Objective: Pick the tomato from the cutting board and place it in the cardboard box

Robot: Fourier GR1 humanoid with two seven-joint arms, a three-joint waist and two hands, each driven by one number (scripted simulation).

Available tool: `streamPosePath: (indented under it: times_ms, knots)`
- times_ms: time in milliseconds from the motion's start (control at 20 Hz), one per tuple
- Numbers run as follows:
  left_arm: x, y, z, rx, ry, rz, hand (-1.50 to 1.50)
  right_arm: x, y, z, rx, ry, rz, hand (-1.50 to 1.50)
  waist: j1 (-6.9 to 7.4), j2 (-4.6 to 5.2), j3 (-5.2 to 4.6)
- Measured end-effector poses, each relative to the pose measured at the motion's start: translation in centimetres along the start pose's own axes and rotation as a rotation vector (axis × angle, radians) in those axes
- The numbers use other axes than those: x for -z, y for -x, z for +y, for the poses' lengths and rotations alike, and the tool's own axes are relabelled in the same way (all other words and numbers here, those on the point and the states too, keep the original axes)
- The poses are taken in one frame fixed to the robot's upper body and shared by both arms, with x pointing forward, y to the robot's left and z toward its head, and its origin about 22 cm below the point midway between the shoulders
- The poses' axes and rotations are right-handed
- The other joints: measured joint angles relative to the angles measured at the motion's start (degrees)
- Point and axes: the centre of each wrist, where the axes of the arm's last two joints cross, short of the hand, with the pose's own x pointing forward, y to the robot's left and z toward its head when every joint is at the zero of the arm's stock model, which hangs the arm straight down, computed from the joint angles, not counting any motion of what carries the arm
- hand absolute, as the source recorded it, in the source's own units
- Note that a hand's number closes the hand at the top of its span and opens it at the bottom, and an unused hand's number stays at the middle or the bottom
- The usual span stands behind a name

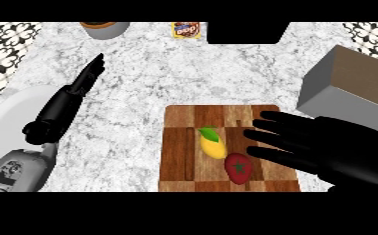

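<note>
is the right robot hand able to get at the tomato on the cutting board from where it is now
Probably yes. The right robot hand is open over the cutting board, its fingertips right beside the tomato. Nothing lies between them; the lemon sits on the tomato's far side.

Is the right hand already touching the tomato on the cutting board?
Cannot tell. In the head view the right hand is open, its lowest finger ending just beside the tomato; looking steeply down, no clear gap or contact shows.
</note>
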Motion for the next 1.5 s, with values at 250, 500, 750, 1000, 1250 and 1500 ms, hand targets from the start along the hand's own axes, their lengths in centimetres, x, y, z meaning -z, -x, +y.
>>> streamPosePath:
  times_ms: [250, 500, 750, 1000, 1250, 1500]
  knots:
    - [-0.3, -0.1, 0.2, -0.007, 0.002, 0.001, 0.00, 1.1, -3.7, 1.5, -0.068, -0.086, 0.073, -1.50, 0.09, 0.07, 0.01]
    - [0.1, 0.4, -0.2, -0.005, 0.004, -0.004, 0.00, 2.3, -6.2, 3.0, -0.081, -0.148, 0.132, -1.50, 0.16, 0.18, 0.02]
    - [0.4, -0.3, 0.3, 0.000, 0.006, -0.009, 0.00, 3.3, -7.2, 4.4, -0.074, -0.186, 0.175, -1.50, 0.32, 0.22, 0.04]
    - [0.2, 0.3, 0.2, 0.002, 0.003, -0.009, 0.00, 4.1, -7.4, 5.1, -0.116, -0.177, 0.213, -1.50, 0.35, 0.25, 0.05]
    - [0.5, 0.7, 0.5, 0.000, 0.009, -0.010, 0.00, 5.7, -7.2, 7.2, -0.133, -0.159, 0.232, -1.50, 0.39, 0.27, 0.06]
    - [-0.2, 0.6, 0.8, -0.003, 0.004, -0.006, 0.00, 5.8, -6.8, 8.6, -0.164, -0.169, 0.258, -1.50, 0.42, 0.26, 0.07]
